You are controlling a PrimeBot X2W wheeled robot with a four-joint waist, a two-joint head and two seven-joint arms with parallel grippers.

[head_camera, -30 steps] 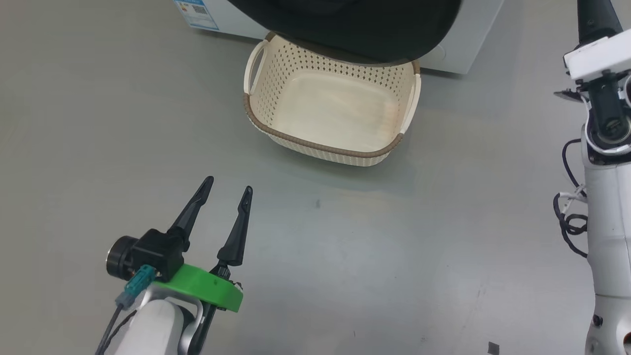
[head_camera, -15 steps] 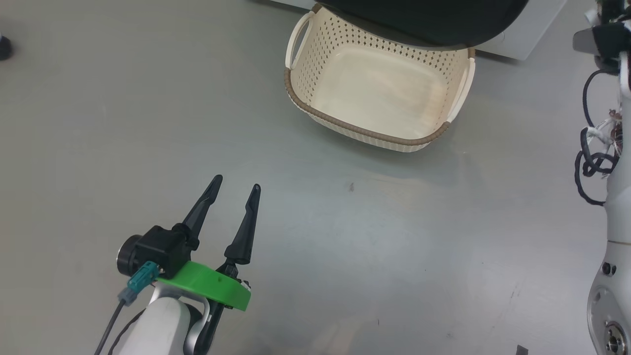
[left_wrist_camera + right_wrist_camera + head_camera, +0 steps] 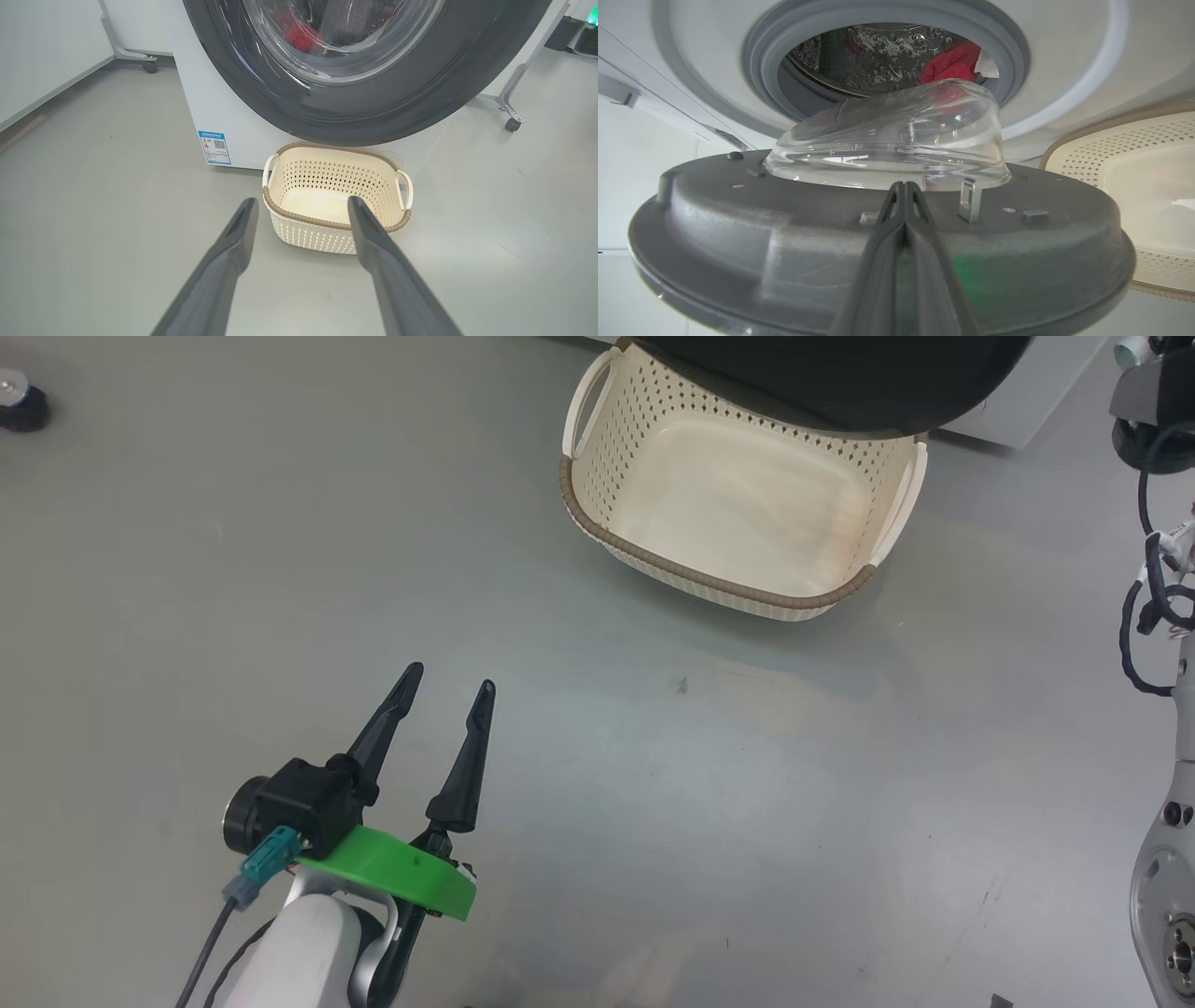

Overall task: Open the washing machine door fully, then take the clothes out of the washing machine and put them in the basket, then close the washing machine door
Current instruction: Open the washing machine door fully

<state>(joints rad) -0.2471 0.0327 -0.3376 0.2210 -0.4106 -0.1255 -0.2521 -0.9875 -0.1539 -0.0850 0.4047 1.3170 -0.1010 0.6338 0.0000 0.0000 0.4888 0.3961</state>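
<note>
Left gripper [image 3: 448, 677] splayed wide, empty; cream perforated plastic basket [image 3: 635, 439] at one o'clock. Right gripper [image 3: 904, 184] pinched shut, tips at round black-rimmed door [image 3: 738, 224].

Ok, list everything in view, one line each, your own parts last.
washing machine: one, white, behind the basket.
washing machine door: one, black rim and clear glass bowl, open, overhanging the basket's far edge.
clothes: count unclear, red with some white, inside the drum.
basket: one, cream with brown rim, on the floor, empty.
label sticker: one, blue, washer's lower front corner.
left gripper: one, dark fingers, open, over the floor.
right gripper: one, dark fingers, shut, against the door's inner side.
</note>
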